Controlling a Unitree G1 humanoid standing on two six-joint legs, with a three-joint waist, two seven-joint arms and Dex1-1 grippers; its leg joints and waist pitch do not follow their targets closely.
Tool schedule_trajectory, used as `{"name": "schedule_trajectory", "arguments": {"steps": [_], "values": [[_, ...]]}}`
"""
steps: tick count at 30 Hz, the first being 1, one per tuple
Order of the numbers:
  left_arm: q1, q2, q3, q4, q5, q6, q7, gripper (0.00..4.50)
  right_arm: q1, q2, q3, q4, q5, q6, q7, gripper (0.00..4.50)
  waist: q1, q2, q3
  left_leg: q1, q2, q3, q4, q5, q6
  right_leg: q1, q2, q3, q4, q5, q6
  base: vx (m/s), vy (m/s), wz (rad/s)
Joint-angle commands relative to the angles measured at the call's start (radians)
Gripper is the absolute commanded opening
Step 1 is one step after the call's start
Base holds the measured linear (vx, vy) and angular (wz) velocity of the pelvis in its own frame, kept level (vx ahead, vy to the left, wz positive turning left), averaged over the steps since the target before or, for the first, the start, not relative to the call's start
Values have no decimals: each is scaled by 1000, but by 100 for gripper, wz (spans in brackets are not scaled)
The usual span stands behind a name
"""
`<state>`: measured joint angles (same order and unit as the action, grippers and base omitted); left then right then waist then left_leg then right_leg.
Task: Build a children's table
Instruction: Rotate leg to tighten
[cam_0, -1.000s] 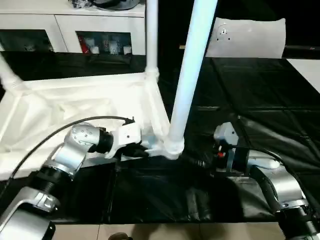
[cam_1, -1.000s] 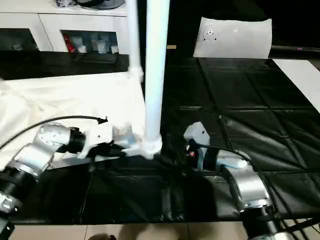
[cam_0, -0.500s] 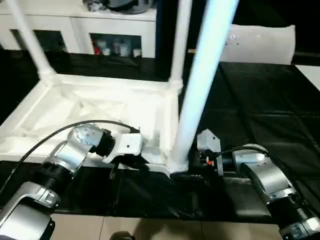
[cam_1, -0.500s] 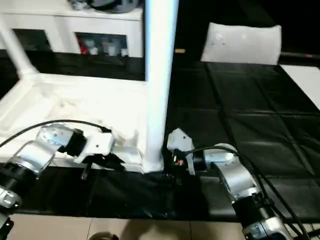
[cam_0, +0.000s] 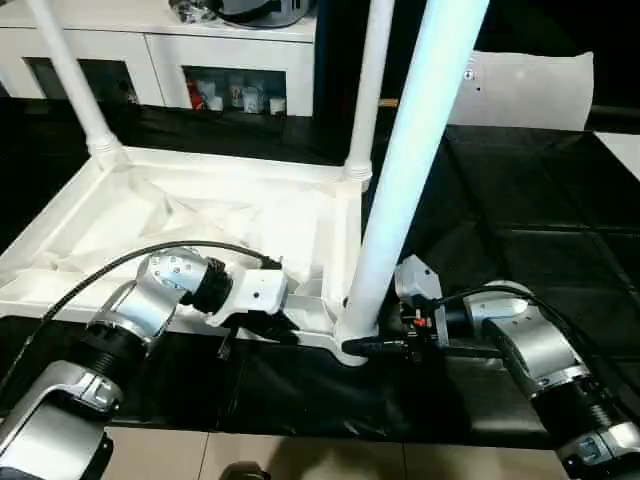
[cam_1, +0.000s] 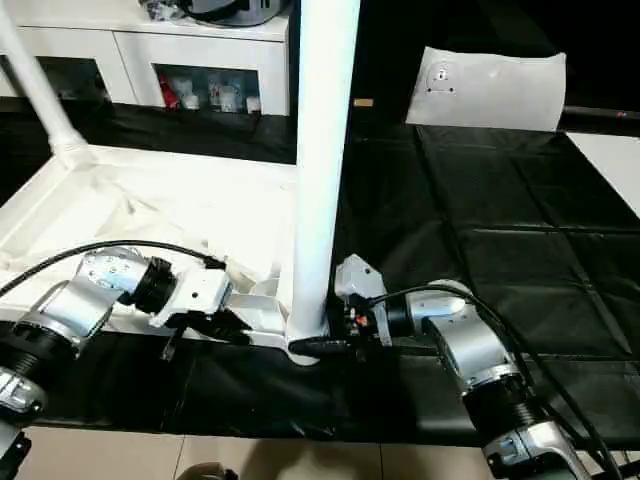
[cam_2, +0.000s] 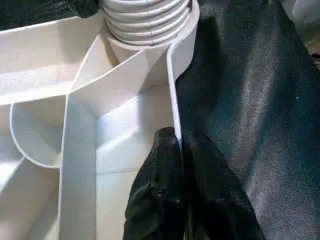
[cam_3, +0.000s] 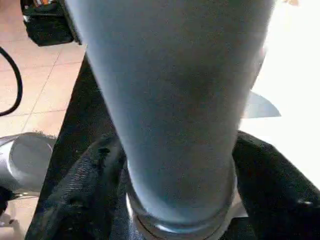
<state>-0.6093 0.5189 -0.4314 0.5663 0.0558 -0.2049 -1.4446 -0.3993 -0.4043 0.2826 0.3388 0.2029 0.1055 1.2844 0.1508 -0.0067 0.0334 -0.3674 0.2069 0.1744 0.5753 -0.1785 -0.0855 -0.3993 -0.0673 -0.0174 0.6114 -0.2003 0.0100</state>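
Leg (cam_0: 400, 190): still standing in its socket, seating.
Right fingers (cam_3: 75, 195): clamping the leg's base.
Left fingers (cam_2: 165, 200): pinching the top's rim (cam_2: 172, 90).

Smooth white plastic children's table (cam_0: 200, 215), glossy legs (cam_0: 410, 170); crinkled shiny black table cover (cam_0: 520, 210).

no readable text, labels, brands or numbers anywhere, small round mark on the white bag (cam_0: 527, 88) at the back of the black table too small to read, items behind the cabinet (cam_0: 160, 50) glass too blurred to read
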Motion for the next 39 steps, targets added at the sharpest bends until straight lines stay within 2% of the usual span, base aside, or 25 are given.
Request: {"name": "schedule_trajectory", "arguments": {"steps": [1,8,12,13,14,15,16,17,18,19,21,22,24,25,26,27,28,29,30,32,33,34,36,38,39], "values": [[-1,-4,-64,20,51,-26,-35,0,-5,1,12,15,8,4,34,298,-7,-4,-52,16,22,4,-64,-202,9,39,-55,23,-58,-97,-215,0,0,0],[5,-10,-54,27,50,-11,-19,0,10,22,9,22,24,32,21,267,-8,-1,-53,16,22,3,-65,-209,4,39,-54,23,-58,-103,-217,0,0,0],[18,-44,-14,16,27,64,56,0,44,63,-11,-1,37,90,-63,265,-8,1,-48,17,22,2,-68,-235,-6,37,-56,23,-63,-140,-217,0,0,0],[27,-64,5,-1,21,114,107,0,64,99,-23,-8,30,110,-143,265,-9,5,-45,19,22,1,-73,-269,-16,34,-57,24,-69,-197,-205,0,0,0],[30,-71,11,-7,21,133,125,0,70,110,-26,-9,27,116,-169,265,-13,3,-42,21,22,2,-75,-293,-22,32,-58,26,-73,-234,-198,0,0,0],[34,-81,18,-17,21,155,153,0,76,128,-29,-6,16,124,-214,265,-18,1,-36,21,19,-3,-81,-341,-31,31,-61,26,-82,-338,-176,0,0,0],[41,-93,27,-29,19,188,180,0,81,149,-36,0,3,126,-264,265,-20,9,-30,30,19,-8,-84,-400,-43,23,-65,27,-94,-464,-144,-51,-5,-3],[47,-108,38,-44,14,226,212,0,86,173,-43,6,-6,130,-313,265,-26,7,-25,34,20,-9,-85,-432,-50,18,-66,28,-102,-521,-130,-51,-5,-3],[50,-117,44,-52,12,241,228,0,88,184,-47,7,-9,135,-334,265,-31,3,-23,43,16,-16,-86,-474,-54,14,-69,23,-116,-633,-96,-57,2,-4],[54,-127,50,-60,10,258,247,0,91,197,-51,9,-12,140,-359,265,-41,2,-22,42,13,-23,-86,-490,-57,14,-71,19,-123,-695,-68,-57,19,-9],[73,-202,86,-121,12,373,374,0,90,291,-86,21,-31,183,-532,265,-58,3,-21,40,10,-29,-91,-505,-63,15,-69,11,-128,-727,-46,-58,28,-10],[76,-220,93,-132,18,398,409,0,86,312,-93,28,-40,191,-574,265,-70,3,-20,43,7,-36,-92,-528,-63,12,-70,1,-136,-747,-39,-67,49,-11],[78,-278,120,-160,36,482,523,0,63,376,-129,53,-48,220,-701,265,-89,15,-21,45,7,-44,-98,-587,-58,20,-63,-15,-141,-704,-46,-70,60,-12],[77,-308,136,-175,41,526,580,0,50,404,-147,62,-45,243,-757,265,-106,18,-21,44,10,-49,-107,-639,-49,33,-59,-40,-147,-640,-53,-43,82,-16],[76,-315,139,-179,44,538,594,0,46,409,-150,65,-47,247,-770,265,-111,24,-24,39,13,-55,-113,-655,-47,43,-62,-44,-140,-605,-58,-43,82,-16],[73,-336,152,-187,54,564,641,0,36,416,-149,73,-58,249,-792,265,-116,32,-23,41,18,-57,-121,-692,-43,47,-63,-50,-141,-541,-73,-29,74,-10],[71,-351,162,-193,62,582,674,0,28,422,-149,79,-65,251,-807,264,-123,32,-23,42,18,-57,-121,-702,-42,48,-67,-50,-143,-492,-90,-38,53,-2],[69,-363,168,-198,68,598,698,0,21,424,-145,87,-78,251,-820,264,-125,31,-22,43,17,-55,-120,-700,-42,45,-68,-50,-146,-491,-93,-38,53,-2],[69,-372,171,-208,81,615,721,0,13,429,-148,100,-93,252,-846,264,-127,25,-16,50,12,-50,-114,-699,-35,34,-70,-52,-159,-537,-86,0,0,0],[69,-385,172,-220,106,637,756,0,-4,441,-166,129,-101,248,-878,264,-128,24,-14,56,7,-49,-107,-677,-27,31,-77,-61,-174,-607,-68,0,0,0],[68,-387,171,-225,113,645,764,0,-7,449,-176,133,-96,237,-879,264,-130,25,-13,55,7,-49,-107,-671,-20,37,-77,-68,-180,-619,-54,0,0,0],[68,-384,169,-229,117,647,763,0,-7,455,-185,131,-90,223,-877,334,-130,29,-12,47,12,-52,-115,-675,-18,47,-77,-72,-176,-590,-52,0,0,0],[67,-374,163,-234,117,644,759,0,-6,457,-190,127,-92,216,-884,340,-129,34,-8,49,17,-52,-124,-724,-22,48,-71,-83,-172,-553,-52,0,0,0],[69,-354,157,-236,112,638,747,0,-1,454,-196,114,-89,207,-887,355,-129,35,-6,49,19,-53,-129,-751,-26,50,-73,-88,-168,-554,-49,0,0,0],[69,-346,156,-234,111,633,740,0,2,451,-196,109,-88,204,-885,370,-128,33,-5,53,17,-50,-125,-749,-25,46,-77,-87,-172,-573,-46,0,0,0]]}}
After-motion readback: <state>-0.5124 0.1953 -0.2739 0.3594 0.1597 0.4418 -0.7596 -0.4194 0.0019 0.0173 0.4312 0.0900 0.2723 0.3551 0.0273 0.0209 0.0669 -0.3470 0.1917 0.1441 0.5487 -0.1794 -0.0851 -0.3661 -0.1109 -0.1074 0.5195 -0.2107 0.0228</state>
